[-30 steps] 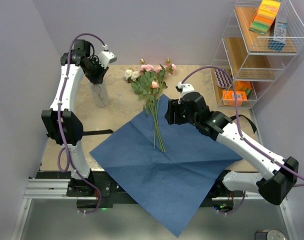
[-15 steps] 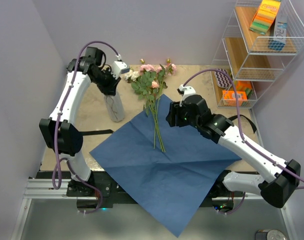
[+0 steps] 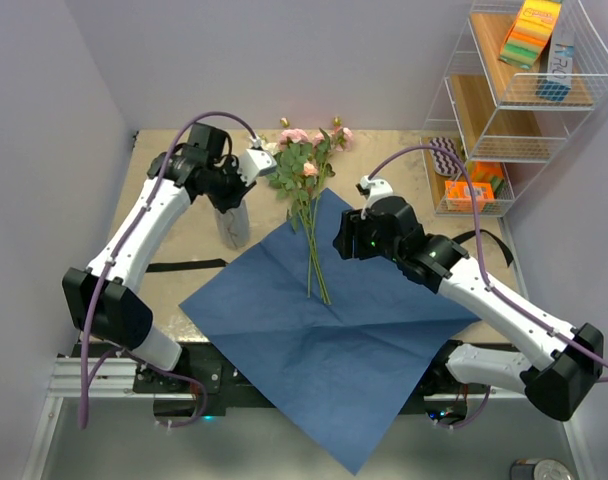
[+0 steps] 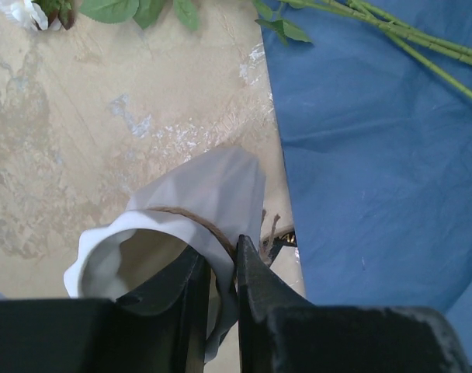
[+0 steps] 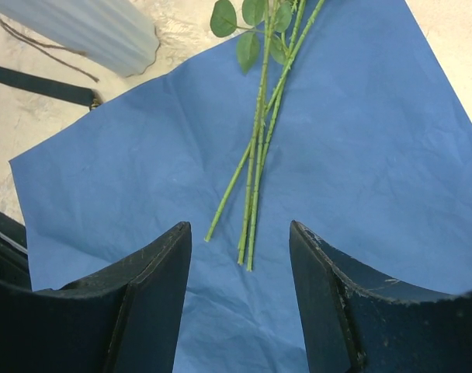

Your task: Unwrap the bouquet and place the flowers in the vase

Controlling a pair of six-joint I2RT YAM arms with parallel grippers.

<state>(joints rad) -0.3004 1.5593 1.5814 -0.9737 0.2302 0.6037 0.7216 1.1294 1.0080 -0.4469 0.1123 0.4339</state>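
Right end effector (image 5: pixel 237 227), fingers spread, over flower stems (image 5: pixel 255 179) lying on blue paper (image 5: pixel 376 155); vase (image 5: pixel 88 31) upper left.

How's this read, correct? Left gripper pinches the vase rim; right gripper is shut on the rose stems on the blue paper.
Not quite. The right gripper is open, not shut on anything: the right wrist view shows its fingers spread above the rose stems, which lie loose on the blue paper. The left gripper does pinch the rim of the vase.
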